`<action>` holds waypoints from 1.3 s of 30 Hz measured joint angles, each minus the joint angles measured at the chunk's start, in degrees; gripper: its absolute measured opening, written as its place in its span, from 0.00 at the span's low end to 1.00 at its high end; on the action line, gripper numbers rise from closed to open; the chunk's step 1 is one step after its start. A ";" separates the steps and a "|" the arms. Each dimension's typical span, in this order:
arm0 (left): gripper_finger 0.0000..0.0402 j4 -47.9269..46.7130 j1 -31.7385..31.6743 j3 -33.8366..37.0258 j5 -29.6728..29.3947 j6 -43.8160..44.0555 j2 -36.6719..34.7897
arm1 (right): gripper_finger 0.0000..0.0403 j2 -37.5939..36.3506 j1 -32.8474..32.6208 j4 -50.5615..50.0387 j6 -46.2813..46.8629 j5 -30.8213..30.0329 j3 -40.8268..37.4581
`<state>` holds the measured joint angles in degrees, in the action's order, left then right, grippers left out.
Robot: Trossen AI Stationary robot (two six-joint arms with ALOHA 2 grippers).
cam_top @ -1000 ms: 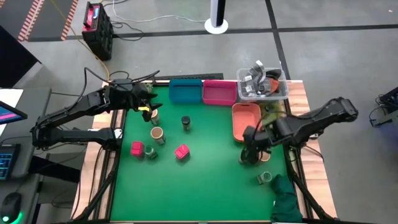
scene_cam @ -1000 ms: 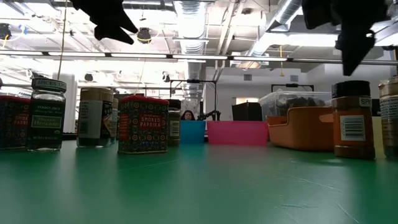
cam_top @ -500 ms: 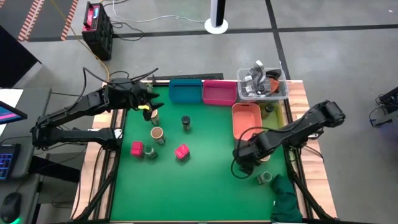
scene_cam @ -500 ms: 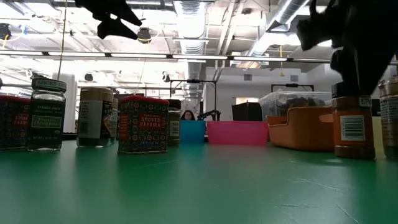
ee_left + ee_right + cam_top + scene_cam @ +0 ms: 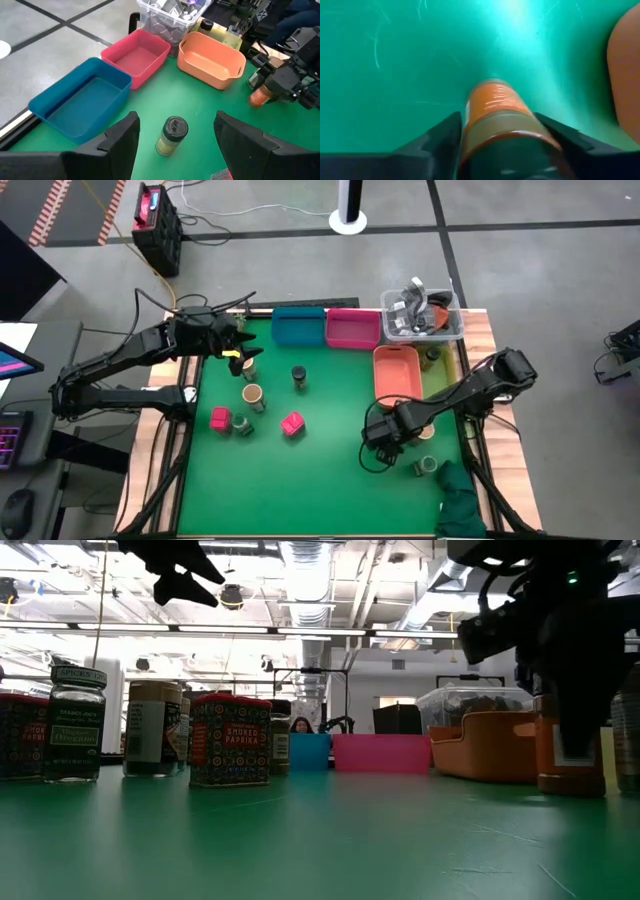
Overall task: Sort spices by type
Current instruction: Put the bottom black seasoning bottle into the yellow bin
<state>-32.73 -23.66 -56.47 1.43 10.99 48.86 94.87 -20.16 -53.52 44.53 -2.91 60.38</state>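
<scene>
The right pincer (image 5: 383, 434) was low over the green worktop (image 5: 320, 480), just in front of the orange bin (image 5: 396, 373). The overhead view hid what it held; the right wrist view showed an orange jar (image 5: 500, 125) with a dark cap wedged between the two fingers, so the pincer was clamped on it. The low view showed the same orange jar (image 5: 568, 755) standing upright on the worktop behind the dark arm, and the left wrist view showed it from afar (image 5: 260, 95), held at the far side near the orange bin (image 5: 212, 60). The left pincer (image 5: 240, 345) hovered above the rear-left of the worktop beside the blue bin (image 5: 298, 326); its fingers (image 5: 117, 145) stood apart with nothing between them, framing a dark-capped jar (image 5: 171, 135) on the worktop beyond. The overhead view alone gave the layout: that dark-capped jar (image 5: 298, 376) mid-worktop, a tan-topped jar (image 5: 252, 394) to its left, two pink tins (image 5: 220, 418) (image 5: 292, 424) nearer the front, a green-topped jar (image 5: 241, 425) between them, and another jar (image 5: 426, 467) standing near the right edge by a green cloth (image 5: 462, 500). The low view alone showed labels: a paprika tin (image 5: 229, 740) and a clear jar (image 5: 74, 723). The clear tub (image 5: 422, 313) sat behind the orange bin, the pink bin (image 5: 352, 328) beside the blue one.
</scene>
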 joint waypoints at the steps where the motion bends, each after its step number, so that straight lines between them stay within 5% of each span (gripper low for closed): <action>1: 0.60 -0.02 0.00 0.00 0.00 -0.22 -0.02 | 0.56 -0.01 0.41 -0.21 -0.01 0.03 0.00; 3: 0.60 0.00 0.00 0.00 -0.04 -0.64 -0.01 | 0.50 -0.27 1.47 -0.49 -0.05 0.61 0.00; 14: 0.60 0.02 0.00 0.00 -0.21 -2.75 -0.02 | 0.50 -11.76 10.77 -3.71 -7.69 -0.16 6.77; 21: 0.60 -0.02 0.00 0.00 -0.22 -2.69 -0.02 | 0.50 -24.86 17.02 -19.40 6.17 -12.08 5.87; 31: 0.60 0.08 0.00 0.00 -1.61 -4.31 -0.01 | 0.52 -31.19 24.31 -31.45 23.79 -11.16 -1.39; 39: 0.60 0.09 0.00 0.00 -1.95 -4.33 -0.01 | 0.52 -30.86 32.57 -27.92 21.21 -10.29 -9.31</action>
<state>-32.64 -23.66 -56.47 -0.51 6.66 48.85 64.01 12.41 -81.44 65.74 -13.20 51.07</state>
